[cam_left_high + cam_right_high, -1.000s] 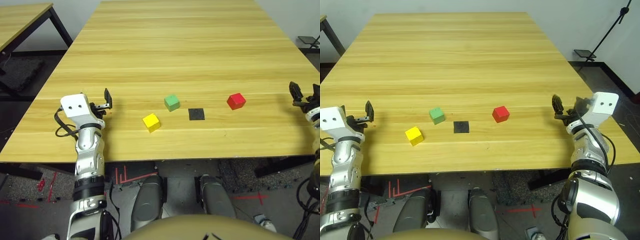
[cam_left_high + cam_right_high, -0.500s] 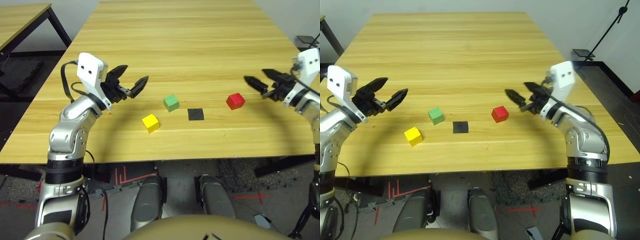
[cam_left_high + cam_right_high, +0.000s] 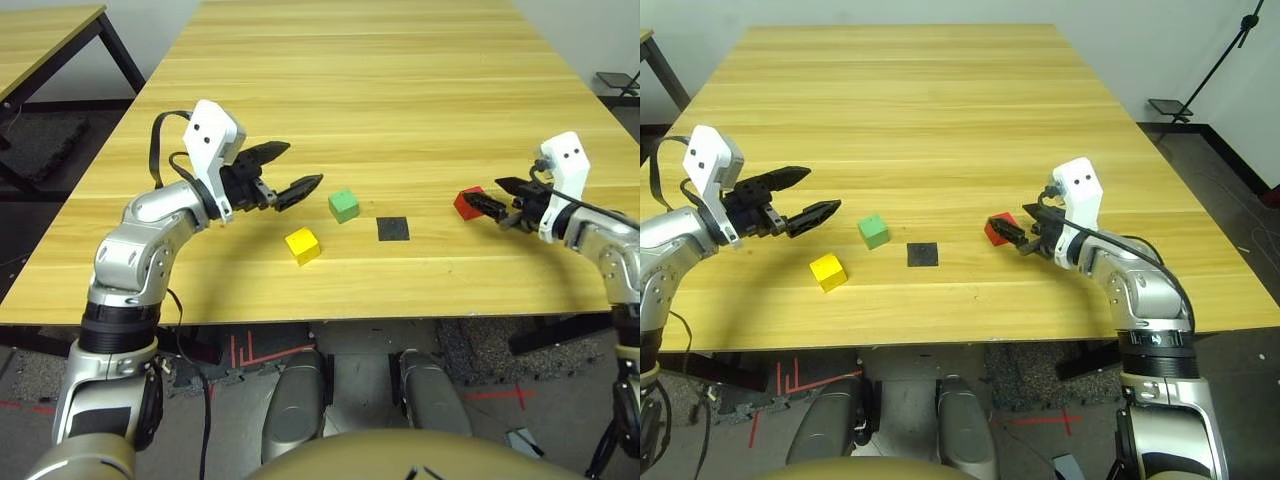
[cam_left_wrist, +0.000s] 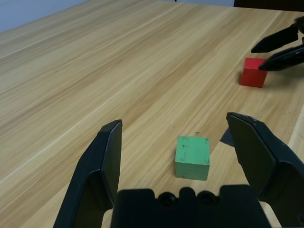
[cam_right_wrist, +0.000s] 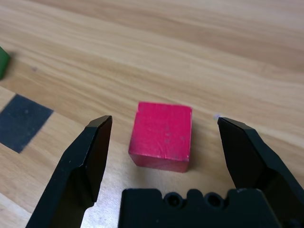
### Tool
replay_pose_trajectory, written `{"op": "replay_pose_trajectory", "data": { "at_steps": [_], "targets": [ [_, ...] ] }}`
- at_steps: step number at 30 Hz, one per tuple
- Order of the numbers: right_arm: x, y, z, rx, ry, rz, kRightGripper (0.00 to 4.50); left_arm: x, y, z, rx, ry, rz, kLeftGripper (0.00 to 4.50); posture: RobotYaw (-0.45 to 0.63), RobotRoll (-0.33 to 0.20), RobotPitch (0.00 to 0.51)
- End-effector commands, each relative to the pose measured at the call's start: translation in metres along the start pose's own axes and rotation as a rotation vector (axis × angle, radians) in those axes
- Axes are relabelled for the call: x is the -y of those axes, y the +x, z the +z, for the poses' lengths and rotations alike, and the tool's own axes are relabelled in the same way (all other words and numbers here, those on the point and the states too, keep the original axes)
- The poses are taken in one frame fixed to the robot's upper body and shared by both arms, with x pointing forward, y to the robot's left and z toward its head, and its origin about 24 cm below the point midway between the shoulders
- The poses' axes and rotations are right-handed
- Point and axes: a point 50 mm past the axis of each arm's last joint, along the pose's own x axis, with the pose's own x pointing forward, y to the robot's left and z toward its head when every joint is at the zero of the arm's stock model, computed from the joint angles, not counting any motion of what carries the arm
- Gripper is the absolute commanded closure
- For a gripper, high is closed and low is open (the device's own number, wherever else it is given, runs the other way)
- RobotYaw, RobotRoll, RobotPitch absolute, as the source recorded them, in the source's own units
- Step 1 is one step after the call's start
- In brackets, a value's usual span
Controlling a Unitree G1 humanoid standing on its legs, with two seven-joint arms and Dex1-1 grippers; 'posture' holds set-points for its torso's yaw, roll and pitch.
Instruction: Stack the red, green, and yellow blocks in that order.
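Note:
On the wooden table (image 3: 380, 90), the red block (image 3: 465, 200) (image 5: 163, 136) lies to the right. My right gripper (image 3: 485, 195) (image 5: 165, 119) is open, a finger on each side of the block and gaps between. The green block (image 3: 344, 205) (image 4: 192, 157) rests near the middle. My left gripper (image 3: 300, 165) (image 4: 173, 121) hovers open just left of it, pointing at it and holding nothing. In front of the green block and slightly left of it lies the yellow block (image 3: 302, 244), free of both grippers.
A flat black square patch (image 3: 392, 228) lies between the green and red blocks. The table's front edge (image 3: 320, 318) runs close in front of the yellow block. A second table (image 3: 40, 30) stands at far left. A black stand (image 3: 1230, 50) is beyond the table's right side.
Both arms have swung inward from the table's sides. The left gripper moved right towards the green block. The right gripper moved left and lower, coming around the red block. The blocks have not moved.

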Motion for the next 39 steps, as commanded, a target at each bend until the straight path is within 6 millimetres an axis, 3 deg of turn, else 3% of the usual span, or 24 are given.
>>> {"op": "replay_pose_trajectory", "data": {
  "at_steps": [1,5,6,8,13,17,22,27,34,39],
  "targets": [
    [0.001,0.004,-0.005,-0.024,0.001,-0.011,0.0,0.005,-0.002,-0.003,-0.017,-0.011,0.002,0.02,0.18,-0.13,0.111],
    [0.003,0.008,-0.008,-0.046,0.005,-0.035,0.0,0.008,-0.003,-0.004,-0.019,-0.018,0.003,0.02,0.19,-0.13,0.113],
    [0.003,0.01,-0.009,-0.051,0.007,-0.048,0.18,0.008,-0.004,-0.004,-0.02,-0.017,0.005,0.0,0.2,-0.13,0.111],
    [0.002,0.014,-0.009,-0.066,0.004,-0.057,0.66,0.008,-0.003,-0.003,-0.018,-0.016,0.012,0.0,0.2,-0.129,0.11],
    [-0.004,0.023,-0.003,-0.08,-0.028,-0.02,2.41,0.007,-0.002,-0.001,-0.009,-0.013,0.019,0.0,0.21,-0.129,0.104],
    [-0.018,0.023,0.011,-0.084,-0.112,0.139,2.43,0.007,-0.001,-0.001,-0.009,-0.006,0.012,0.0,0.2,-0.131,0.094],
    [-0.043,0.022,0.03,-0.172,-0.383,0.518,2.43,0.008,0.004,0.003,-0.011,0.001,-0.041,0.0,0.21,-0.141,0.086],
    [-0.058,0.043,0.039,-0.202,-0.513,0.751,2.43,0.008,0.01,0.007,-0.021,0.019,-0.071,0.0,0.24,-0.149,0.085],
    [-0.073,0.069,0.039,-0.22,-0.554,0.9,2.43,0.013,0.011,0.007,-0.031,0.023,-0.079,0.0,0.31,-0.15,0.095],
    [-0.072,0.079,0.04,-0.212,-0.569,0.917,2.43,0.018,0.003,0.008,-0.037,0.014,-0.051,0.0,0.35,-0.149,0.104]
  ]
}}
